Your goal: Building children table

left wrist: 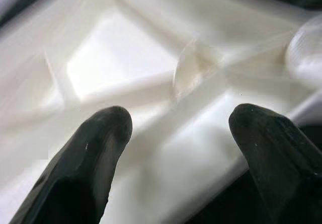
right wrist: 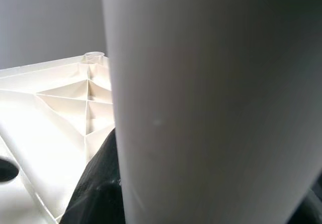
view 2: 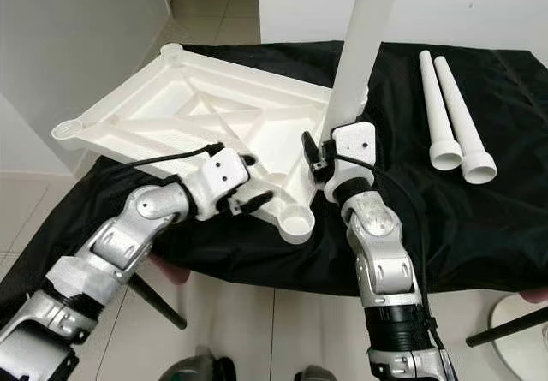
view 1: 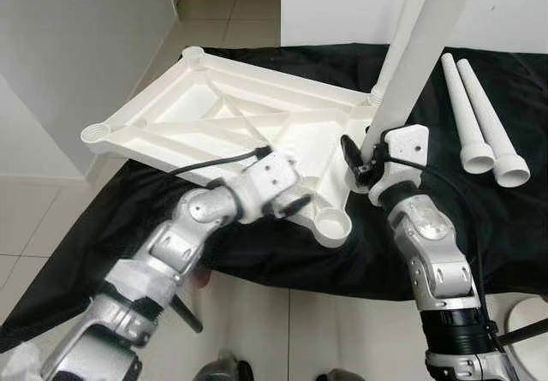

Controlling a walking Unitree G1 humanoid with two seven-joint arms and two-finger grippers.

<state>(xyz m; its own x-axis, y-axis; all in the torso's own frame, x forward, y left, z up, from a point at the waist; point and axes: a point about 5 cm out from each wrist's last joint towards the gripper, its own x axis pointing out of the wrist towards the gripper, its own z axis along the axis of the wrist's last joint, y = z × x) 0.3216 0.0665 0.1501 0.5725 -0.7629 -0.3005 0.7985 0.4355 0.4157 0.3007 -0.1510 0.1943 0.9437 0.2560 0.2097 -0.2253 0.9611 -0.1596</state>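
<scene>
The white plastic tabletop (view 1: 214, 107) lies upside down on a black cloth, ribs and corner sockets facing up. A white table leg (view 1: 419, 47) stands upright at its far right corner, and my right gripper (view 1: 364, 154) is shut on another leg's lower part. In the right wrist view the leg (right wrist: 211, 98) is pressed against one black finger (right wrist: 98, 183). My left gripper (view 1: 295, 205) is open at the tabletop's near edge, beside the empty near corner socket (view 1: 332, 223). Its fingers (left wrist: 95, 153) hover apart over the ribbed underside (left wrist: 151, 68).
Two more white legs (view 1: 467, 116) (view 1: 492, 128) lie side by side on the black cloth (view 1: 514, 218) at the right. Tiled floor lies in front, a pale wall (view 1: 77, 47) stands at the left, and a thin black rod (view 1: 184, 312) slants by my left arm.
</scene>
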